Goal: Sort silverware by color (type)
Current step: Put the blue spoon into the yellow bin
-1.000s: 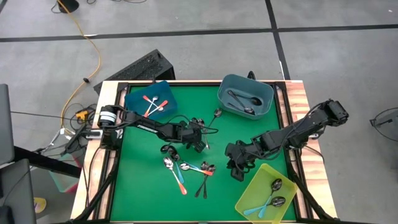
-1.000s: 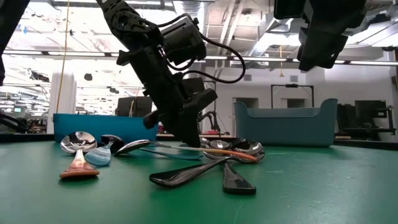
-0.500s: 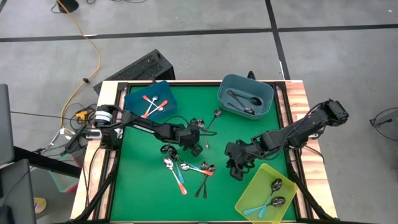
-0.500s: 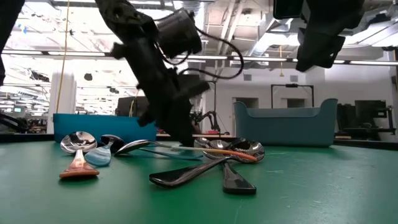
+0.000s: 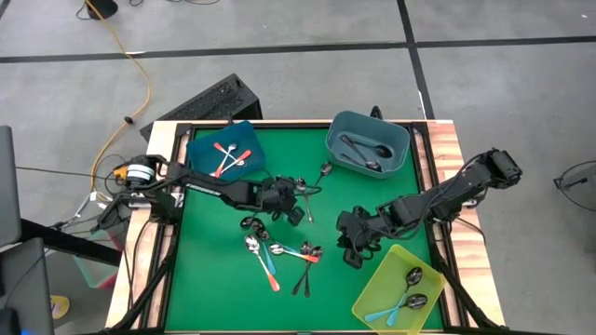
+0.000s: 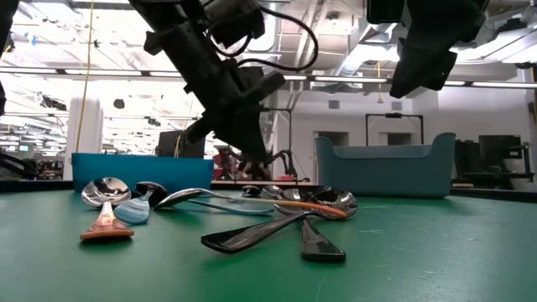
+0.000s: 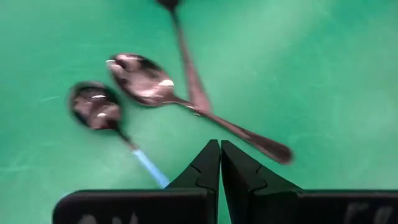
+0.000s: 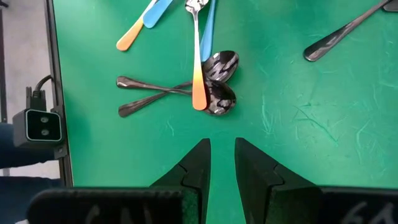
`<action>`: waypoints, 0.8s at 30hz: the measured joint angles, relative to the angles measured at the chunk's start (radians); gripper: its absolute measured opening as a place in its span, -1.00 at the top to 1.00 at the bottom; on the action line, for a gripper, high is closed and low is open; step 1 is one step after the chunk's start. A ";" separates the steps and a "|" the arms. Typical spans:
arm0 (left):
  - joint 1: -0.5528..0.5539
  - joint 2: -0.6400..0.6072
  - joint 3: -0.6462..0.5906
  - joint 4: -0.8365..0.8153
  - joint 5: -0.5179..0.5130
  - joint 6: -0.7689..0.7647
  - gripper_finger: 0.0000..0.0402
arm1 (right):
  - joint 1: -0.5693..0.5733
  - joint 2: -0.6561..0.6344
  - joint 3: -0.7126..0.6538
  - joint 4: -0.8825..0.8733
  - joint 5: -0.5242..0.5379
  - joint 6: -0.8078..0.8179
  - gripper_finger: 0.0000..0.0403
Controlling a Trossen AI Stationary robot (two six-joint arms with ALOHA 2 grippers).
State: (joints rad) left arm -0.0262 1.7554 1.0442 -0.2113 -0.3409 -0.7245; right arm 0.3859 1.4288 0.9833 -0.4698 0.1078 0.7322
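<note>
My left gripper (image 5: 296, 210) hangs mid-table, fingers (image 7: 209, 168) pressed together, gripping nothing. My right gripper (image 5: 353, 251) hovers near the right side, fingers (image 8: 198, 163) slightly parted.

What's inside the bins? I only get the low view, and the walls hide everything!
Observer: From above, the blue bin holds spoons with orange-red handles.
Operator: And the other bin?
Observer: The teal bin holds dark metal spoons.
Operator: Did the left claw grab a spoon?
Observer: No. Its wrist view shows the left claw shut with nothing between its fingers.
</note>
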 joint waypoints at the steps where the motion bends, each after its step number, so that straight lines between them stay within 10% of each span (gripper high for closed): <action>1: 0.003 0.000 -0.004 0.004 -0.007 -0.006 0.99 | 0.000 0.000 0.000 0.000 0.000 -0.003 0.57; 24: 0.089 0.006 -0.007 -0.017 0.055 -0.160 0.37 | 0.005 0.000 0.000 0.006 0.000 -0.035 0.57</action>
State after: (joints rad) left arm 0.0631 1.7614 1.0370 -0.2283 -0.2855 -0.8848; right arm 0.3904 1.4288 0.9833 -0.4639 0.1074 0.6977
